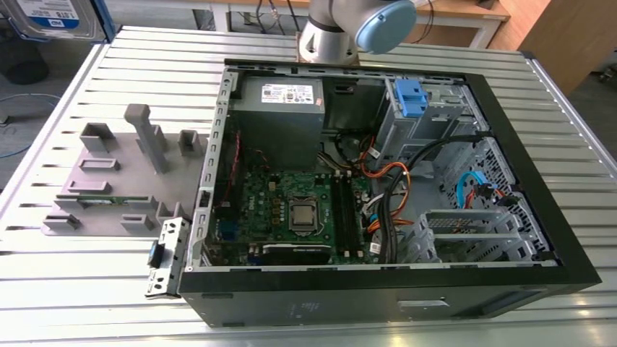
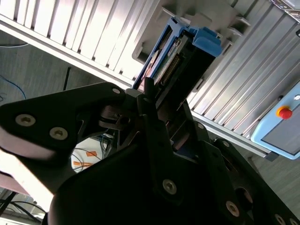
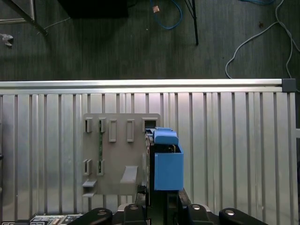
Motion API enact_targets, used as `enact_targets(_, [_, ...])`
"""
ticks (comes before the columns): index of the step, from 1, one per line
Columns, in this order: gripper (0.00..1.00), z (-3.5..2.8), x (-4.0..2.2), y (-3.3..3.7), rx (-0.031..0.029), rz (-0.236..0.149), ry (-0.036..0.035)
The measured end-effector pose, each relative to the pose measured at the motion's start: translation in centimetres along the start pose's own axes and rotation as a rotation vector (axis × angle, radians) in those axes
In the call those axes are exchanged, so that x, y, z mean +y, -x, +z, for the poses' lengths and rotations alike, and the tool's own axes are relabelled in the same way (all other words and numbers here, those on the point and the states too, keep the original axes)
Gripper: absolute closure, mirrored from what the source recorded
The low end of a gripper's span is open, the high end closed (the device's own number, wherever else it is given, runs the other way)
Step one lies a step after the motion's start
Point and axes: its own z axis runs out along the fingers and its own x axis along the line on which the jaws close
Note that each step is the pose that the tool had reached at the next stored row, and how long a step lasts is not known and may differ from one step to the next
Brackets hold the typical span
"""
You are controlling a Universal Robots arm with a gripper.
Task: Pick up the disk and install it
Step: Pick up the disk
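Note:
The disk (image 3: 167, 165) is held edge-on in my gripper (image 3: 161, 204), its blue plastic rail frame facing the camera in the first wrist view. It hangs high above the slatted table, over one edge of the grey fixture plate (image 3: 117, 159). In the second wrist view the disk (image 2: 187, 56) sticks out from between the black fingers (image 2: 151, 96), with its connector edge and blue frame showing. In the exterior view the disk's blue-and-white label (image 1: 50, 16) shows at the top left corner, away from the open computer case (image 1: 386, 188). The gripper is shut on the disk.
The case lies open on the aluminium table (image 1: 87, 275), with a grey power supply (image 1: 279, 101), a motherboard (image 1: 289, 210), loose cables (image 1: 405, 181) and a drive cage with a blue latch (image 1: 410, 97). The grey fixture (image 1: 126, 173) has upright posts. The arm's base (image 1: 328, 36) stands behind the case.

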Motion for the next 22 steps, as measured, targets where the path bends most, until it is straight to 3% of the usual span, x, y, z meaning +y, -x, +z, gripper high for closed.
enact_targets(8, [0.65, 0.0, -0.69, 0.02, 0.0, 0.0, -0.0001])
enact_targets(22, [0.65, 0.0, -1.31, 0.04, -0.0001, 0.0, -0.0001])
